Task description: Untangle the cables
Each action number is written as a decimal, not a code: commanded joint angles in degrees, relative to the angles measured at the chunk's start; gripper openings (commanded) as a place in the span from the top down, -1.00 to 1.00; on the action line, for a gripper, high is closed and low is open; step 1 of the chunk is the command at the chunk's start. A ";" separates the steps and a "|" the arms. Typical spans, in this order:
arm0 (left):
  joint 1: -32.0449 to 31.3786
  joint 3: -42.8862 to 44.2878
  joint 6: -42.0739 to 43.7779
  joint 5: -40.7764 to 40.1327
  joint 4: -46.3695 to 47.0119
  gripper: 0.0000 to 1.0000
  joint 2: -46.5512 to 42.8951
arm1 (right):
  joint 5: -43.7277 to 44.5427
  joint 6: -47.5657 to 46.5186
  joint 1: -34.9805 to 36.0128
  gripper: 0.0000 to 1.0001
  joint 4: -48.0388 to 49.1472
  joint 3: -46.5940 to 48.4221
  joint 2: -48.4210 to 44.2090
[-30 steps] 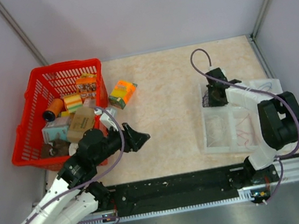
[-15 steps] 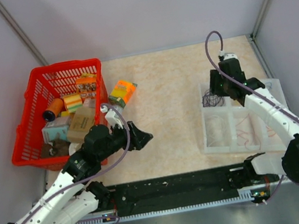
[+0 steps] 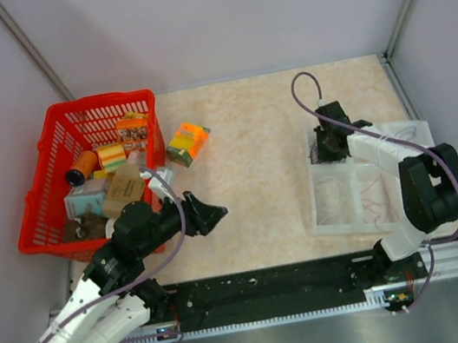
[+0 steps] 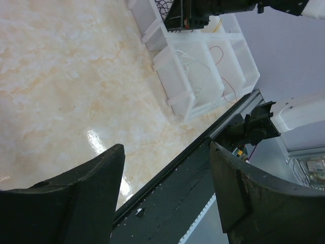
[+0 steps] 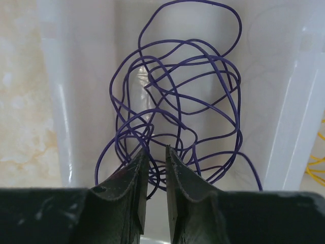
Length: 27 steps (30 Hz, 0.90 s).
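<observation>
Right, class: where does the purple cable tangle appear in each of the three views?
Top external: the purple cable lies in the white tray's far-left compartment, mostly hidden by the right gripper.
Left wrist: a sliver at the top edge, beside that gripper.
Right wrist: centre of the picture, just ahead of the fingertips.
Shared landmark: the white tray.

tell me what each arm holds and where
Left fingers: open, nothing held. Right fingers sit nearly shut at the purple cable tangle's near edge; an actual pinch cannot be told.
</observation>
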 commanded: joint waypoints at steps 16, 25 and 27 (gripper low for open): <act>-0.09 0.97 0.40 -0.05 2.18 -0.44 2.10 | 1.99 -1.27 3.10 -0.07 -3.94 -0.32 -25.28; -0.09 1.93 2.95 3.11 8.58 -0.46 -3.69 | -14.10 1.27 3.19 -0.46 -0.61 -8.06 -51.45; -0.09 2.02 3.92 3.55 11.04 -0.47 -6.24 | -14.01 1.63 3.19 -0.68 -0.69 -8.41 -57.61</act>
